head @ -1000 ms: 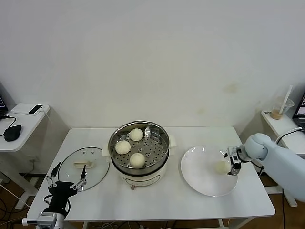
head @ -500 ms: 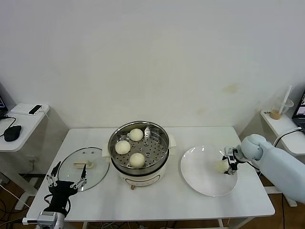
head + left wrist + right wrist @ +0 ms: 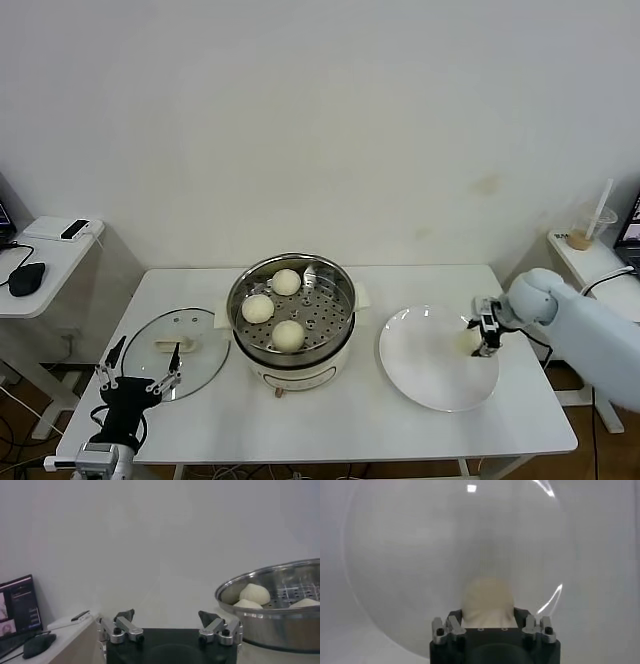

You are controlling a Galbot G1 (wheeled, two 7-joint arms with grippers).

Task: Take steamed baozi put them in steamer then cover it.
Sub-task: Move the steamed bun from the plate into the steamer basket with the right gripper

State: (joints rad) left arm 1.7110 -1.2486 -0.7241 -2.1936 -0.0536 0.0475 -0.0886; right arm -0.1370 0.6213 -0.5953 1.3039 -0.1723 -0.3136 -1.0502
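Note:
Three steamed baozi [image 3: 286, 282] lie on the perforated tray of the steamer [image 3: 345, 320] at the table's middle. A fourth steamed baozi [image 3: 467, 341] sits over the right side of the white plate [image 3: 425, 375], with my right gripper [image 3: 481, 334] shut on it. In the right wrist view the bun [image 3: 488, 597] fills the gap in my right gripper [image 3: 488, 614], both fingers pressed against its sides. The glass cover [image 3: 198, 328] lies flat to the left of the steamer. My left gripper [image 3: 142, 362] stands open at the front left by the cover, holding nothing; its wrist view shows the steamer [image 3: 270, 627] beyond it.
A side table with a mouse [image 3: 27, 277] and a phone stands to the far left. Another small table with a cup [image 3: 583, 232] stands to the far right. The plate [image 3: 420, 555] holds nothing but the gripped bun.
My right gripper has closed on the baozi at the plate and shifted slightly towards the far side. The left arm has not moved.

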